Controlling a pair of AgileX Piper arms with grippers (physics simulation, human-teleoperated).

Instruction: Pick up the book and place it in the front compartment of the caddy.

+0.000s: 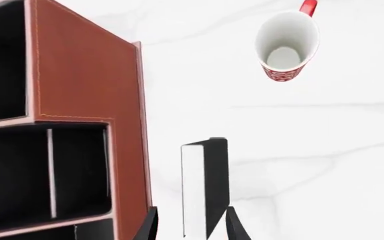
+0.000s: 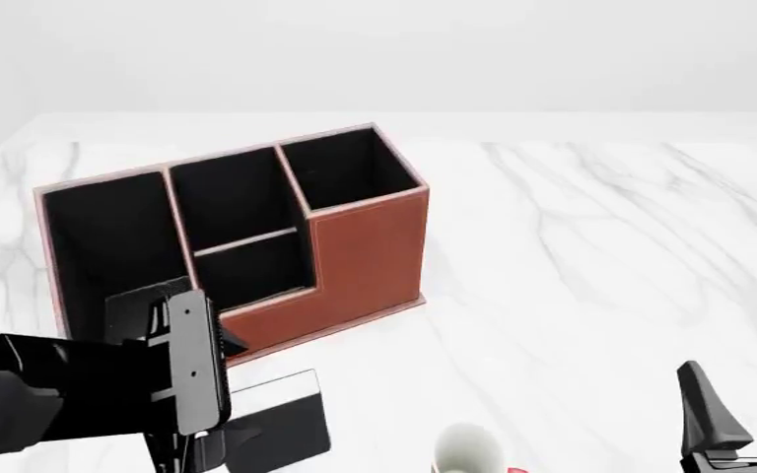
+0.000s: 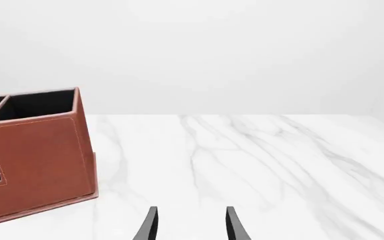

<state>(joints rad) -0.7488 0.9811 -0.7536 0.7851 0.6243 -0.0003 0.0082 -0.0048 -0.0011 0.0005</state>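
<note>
The book point(image 1: 205, 185) point(image 2: 273, 424), black with a white strip along one side, rests on the marble table close to the caddy's near wall. My left gripper point(image 1: 192, 212) point(image 2: 194, 439) hangs over it, open, a finger on each side of the book; one finger looks close to the black cover, the other stands off the white strip. The reddish-brown caddy point(image 2: 366, 246) point(image 1: 85, 75) point(image 3: 38, 155) stands behind it. Its front compartment point(image 2: 253, 271) point(image 1: 78, 170) is the low black cell and holds nothing. My right gripper point(image 2: 740, 409) point(image 3: 190, 222) is open over bare table at the near right.
A white-and-red mug point(image 1: 285, 45) point(image 2: 471, 448) stands upright on the table near the front edge, to the right of the book. The left arm's dark body point(image 2: 76, 394) hides part of the caddy's wide end cell and the book's left part.
</note>
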